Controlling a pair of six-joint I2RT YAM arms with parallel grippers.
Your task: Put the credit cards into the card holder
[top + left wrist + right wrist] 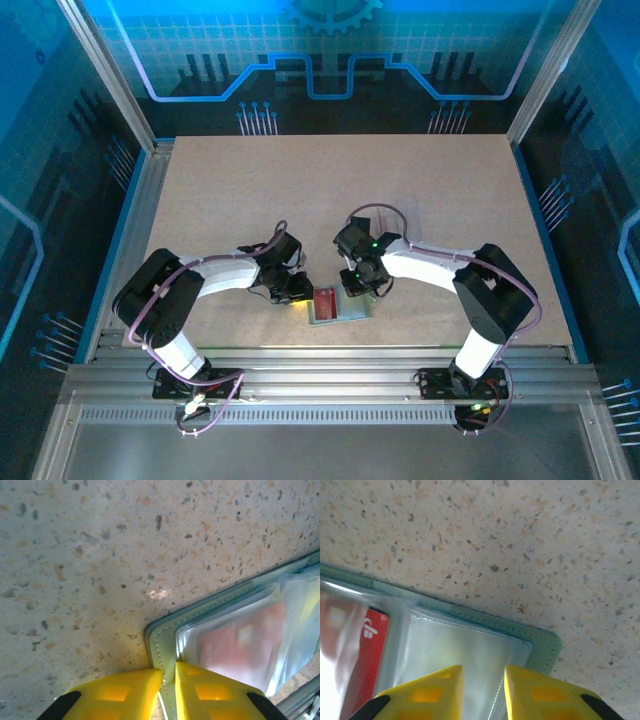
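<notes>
Card holder (352, 311): open at tabletop's (300, 200) near edge, red card (370, 662) inside.
Left gripper (168, 674): clamped on green rim (161, 647).
Right gripper (484, 674): slight gap over clear pocket (465, 652), hold unclear.
Risk: tug yanks rim from pinch!

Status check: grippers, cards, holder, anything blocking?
Left gripper shut on card holder edge. Right gripper open over its clear sleeve. Red card inside sleeve. No obstruction seen.

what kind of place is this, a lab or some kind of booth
Probably a robot test cell or demo booth: a speckled table edged with aluminium rails, a left arm and right arm bolted at its near edge, and blue walls printed with circuit and gear graphics.
</notes>
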